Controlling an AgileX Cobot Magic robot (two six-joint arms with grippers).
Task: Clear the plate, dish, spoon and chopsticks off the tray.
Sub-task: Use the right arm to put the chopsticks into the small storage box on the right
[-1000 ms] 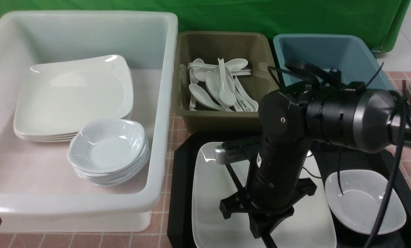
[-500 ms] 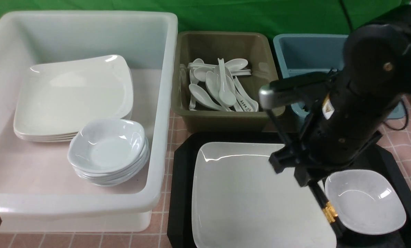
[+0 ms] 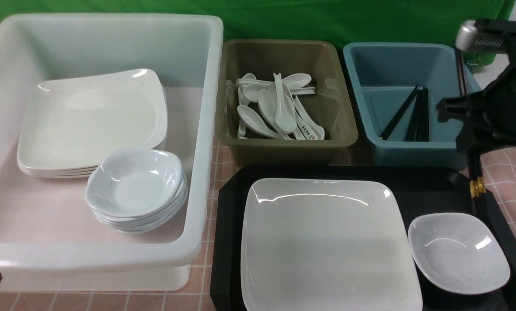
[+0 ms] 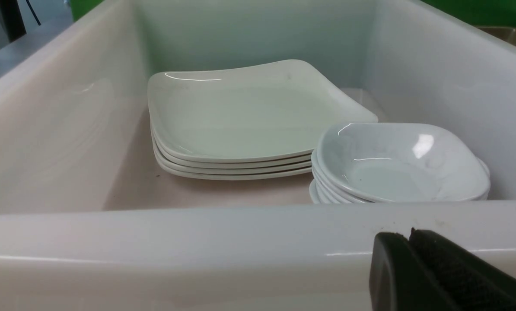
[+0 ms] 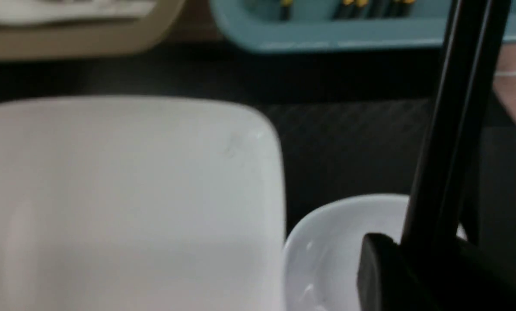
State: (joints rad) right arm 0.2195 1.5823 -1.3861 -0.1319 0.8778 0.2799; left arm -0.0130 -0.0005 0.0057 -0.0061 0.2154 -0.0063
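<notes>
Holding the chopsticks (image 5: 457, 129) at the right side of the tray (image 3: 418, 172)

I have my right gripper (image 5: 407, 250) clamped on the pair of black chopsticks, raised steeply, their gold-banded lower part showing against the tray's far right corner. My left gripper (image 4: 411, 235) has its fingertips together, beyond the tray's left side, by the near rim of the white tub (image 3: 197, 172). On the tray lies the plate (image 3: 327, 250), large, white and square. The dish (image 3: 459, 255), small and pale, sits on the tray too, just right of the plate. Left of the tray, the white tub holds stacked white plates (image 3: 93, 121) and stacked bowls (image 3: 135, 185). Behind the tray, an olive tub (image 3: 284, 151) holds white spoons (image 3: 284, 108); to its right, also behind the tray, a blue tub (image 3: 418, 151) holds more black chopsticks (image 3: 420, 116).
</notes>
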